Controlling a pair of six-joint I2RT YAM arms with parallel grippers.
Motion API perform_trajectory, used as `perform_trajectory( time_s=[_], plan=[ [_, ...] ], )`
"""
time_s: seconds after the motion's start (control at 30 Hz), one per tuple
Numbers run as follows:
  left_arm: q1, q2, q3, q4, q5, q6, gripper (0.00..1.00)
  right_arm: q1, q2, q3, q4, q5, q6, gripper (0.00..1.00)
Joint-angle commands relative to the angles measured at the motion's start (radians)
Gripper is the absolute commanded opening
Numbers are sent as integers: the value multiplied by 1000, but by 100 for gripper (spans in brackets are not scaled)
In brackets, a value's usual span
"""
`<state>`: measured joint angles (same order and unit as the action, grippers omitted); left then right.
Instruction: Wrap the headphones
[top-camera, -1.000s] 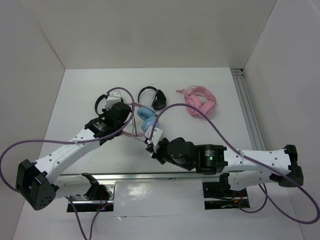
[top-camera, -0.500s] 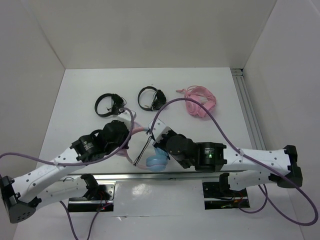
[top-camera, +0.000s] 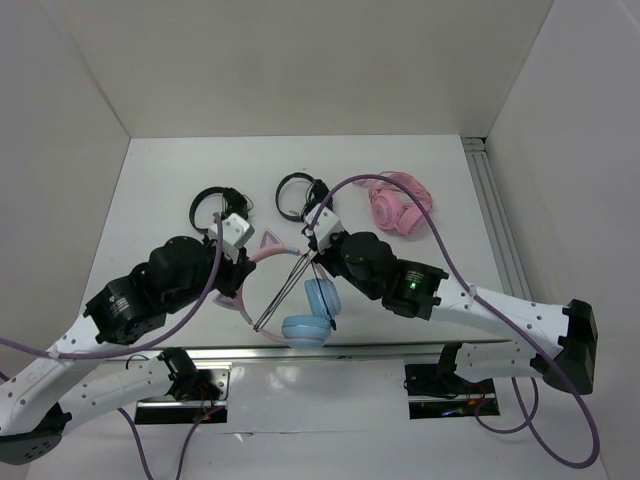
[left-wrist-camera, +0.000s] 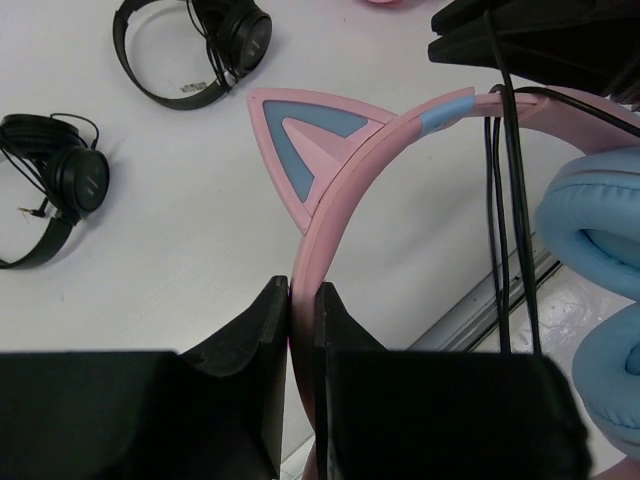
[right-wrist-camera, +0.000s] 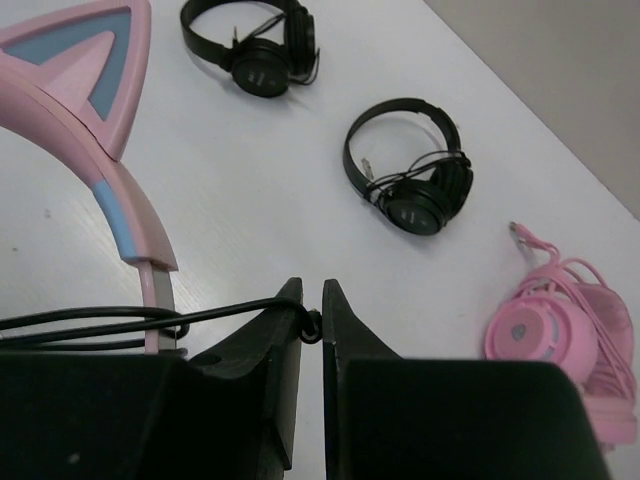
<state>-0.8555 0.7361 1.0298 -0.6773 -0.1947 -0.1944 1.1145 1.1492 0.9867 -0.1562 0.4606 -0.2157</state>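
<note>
left tool (left-wrist-camera: 302, 298) pinching headphones (left-wrist-camera: 380, 137) band; right tool (right-wrist-camera: 311, 302), at its 3 o'clock, pinching cable (right-wrist-camera: 100, 320); overtension could make thin cable slip out

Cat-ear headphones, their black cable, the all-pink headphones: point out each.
cat-ear headphones (left-wrist-camera: 315, 135), left wrist view, on the blue face of a cat ear
black cable (left-wrist-camera: 494, 220), left wrist view, on a strand below the headband
all-pink headphones (right-wrist-camera: 535, 335), right wrist view, on the round ear cup
</note>
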Motion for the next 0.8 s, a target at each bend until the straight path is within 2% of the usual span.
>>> perform_trajectory(
  time_s=[0.0, 0.1, 0.13, 0.27, 0.3, 0.4, 0.5, 0.57, 0.67, 0.77],
  plan=[
    [-16, -38, 52, -48, 150, 72, 0, -88, -20, -13, 87, 11, 21, 0],
    [-16, -47, 62, 5, 62, 41, 0, -110, -20, -39, 98, -71, 41, 1],
    [-16, -47, 62, 45, 51, 41, 0, -110, -20, -39, 98, -144, 41, 3],
    [-16, -61, 52, 117, 41, 32, 0, -133, -42, -60, 107, -204, 50, 11],
    [-16, -49, 61, 117, 26, 32, 0, -133, -42, -60, 107, -204, 61, 19],
    [-16, 0, 93, 107, -55, 10, 0, -142, -52, -69, 107, -183, 70, 36],
    [-16, 31, 131, 96, -94, 10, 0, -142, -62, -91, 107, -174, 88, 45],
    [-16, 51, 150, 96, -94, 1, 0, -160, -62, -102, 107, -174, 99, 55],
    [7, 72, 196, 78, -153, -20, 0, -170, -52, -123, 107, -116, 144, 61],
    [27, 106, 249, 53, -207, -30, 0, -180, -62, -123, 75, -96, 156, 62]
  ],
)
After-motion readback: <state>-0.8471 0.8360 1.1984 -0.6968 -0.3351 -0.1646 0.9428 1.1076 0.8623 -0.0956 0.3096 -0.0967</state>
